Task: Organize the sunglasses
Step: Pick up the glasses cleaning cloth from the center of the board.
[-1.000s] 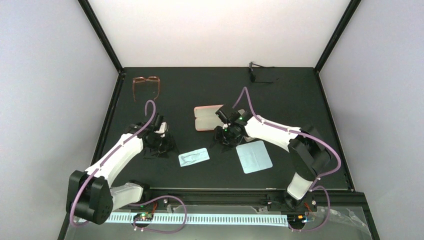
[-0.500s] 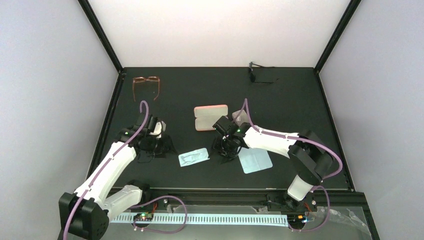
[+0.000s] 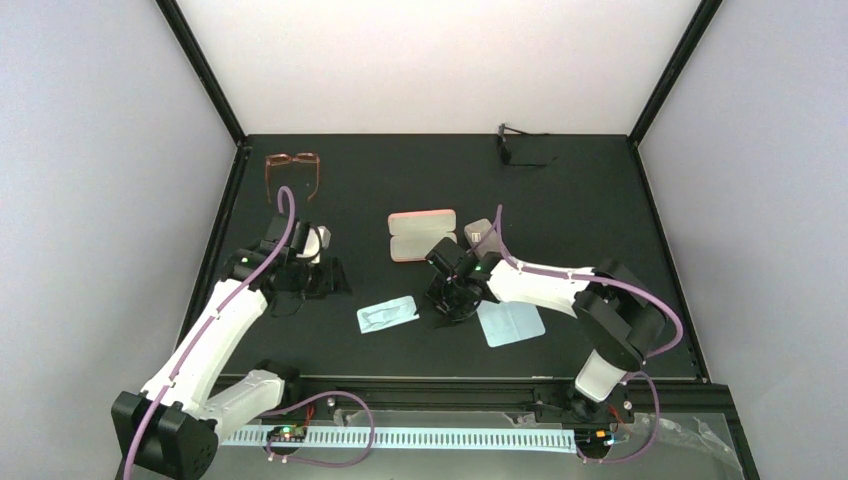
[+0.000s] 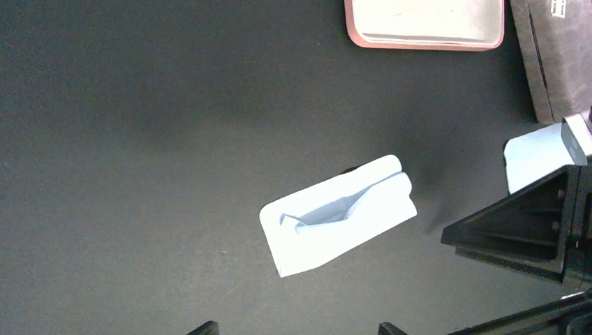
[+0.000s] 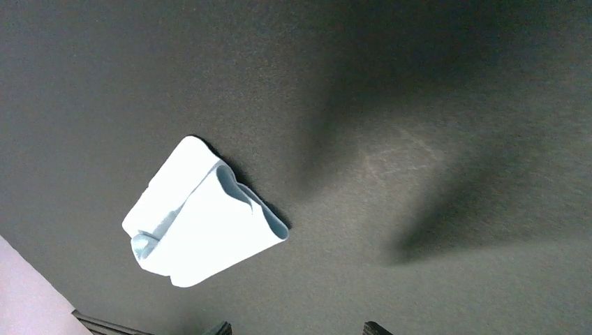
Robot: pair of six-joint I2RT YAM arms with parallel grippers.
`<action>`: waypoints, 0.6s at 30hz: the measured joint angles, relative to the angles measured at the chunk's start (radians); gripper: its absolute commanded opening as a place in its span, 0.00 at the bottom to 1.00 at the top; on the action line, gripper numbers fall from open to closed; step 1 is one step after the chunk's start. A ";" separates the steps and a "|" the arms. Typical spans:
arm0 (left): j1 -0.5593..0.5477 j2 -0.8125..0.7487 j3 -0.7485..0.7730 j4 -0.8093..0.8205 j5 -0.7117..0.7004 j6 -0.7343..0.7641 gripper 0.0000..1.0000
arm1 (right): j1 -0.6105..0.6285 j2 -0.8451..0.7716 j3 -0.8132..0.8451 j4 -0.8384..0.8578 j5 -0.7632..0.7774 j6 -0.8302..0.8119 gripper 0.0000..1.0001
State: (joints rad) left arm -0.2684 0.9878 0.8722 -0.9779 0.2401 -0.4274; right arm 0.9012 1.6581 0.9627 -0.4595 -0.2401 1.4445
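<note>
Where the sunglasses (image 3: 512, 147) lie: at the far edge of the tabletop (image 3: 600, 200), right of centre, well apart from both arms; whether they are folded cannot be told.
Left pincer (image 4: 294, 328): shown spread wide in its wrist view, with nothing held; a folded blue cloth (image 4: 338, 215) is seen below it.
Right pincer (image 5: 297, 328): about half open and empty, hung between the folded cloth and a flat blue cloth (image 3: 510, 322).
Pink case (image 3: 422, 235): laid open, with a grey case (image 3: 480, 231) just beside it.
Step in hand: judged to be the right pincer's reach for the folded blue cloth, already under way.
How the sunglasses are taken well: the right arm, being nearer, is best sent. The thin frame should be approached from above and taken at the bridge rather than on a lens. It should be closed on gently, so that nothing is bent or smeared. A pink-framed pair (image 3: 293, 168) at the far left is not to be mistaken for it.
</note>
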 measured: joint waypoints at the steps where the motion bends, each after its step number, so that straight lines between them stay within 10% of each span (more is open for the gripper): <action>1: 0.000 0.000 0.000 0.001 -0.003 0.008 0.62 | 0.002 0.006 0.002 0.008 0.000 0.007 0.47; 18: 0.000 -0.029 -0.006 0.014 -0.021 0.037 0.66 | 0.007 0.176 0.088 0.057 -0.007 0.074 0.22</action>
State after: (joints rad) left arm -0.2684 0.9592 0.8665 -0.9634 0.2195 -0.3904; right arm 0.9085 1.8343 1.0508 -0.4026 -0.2470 1.5181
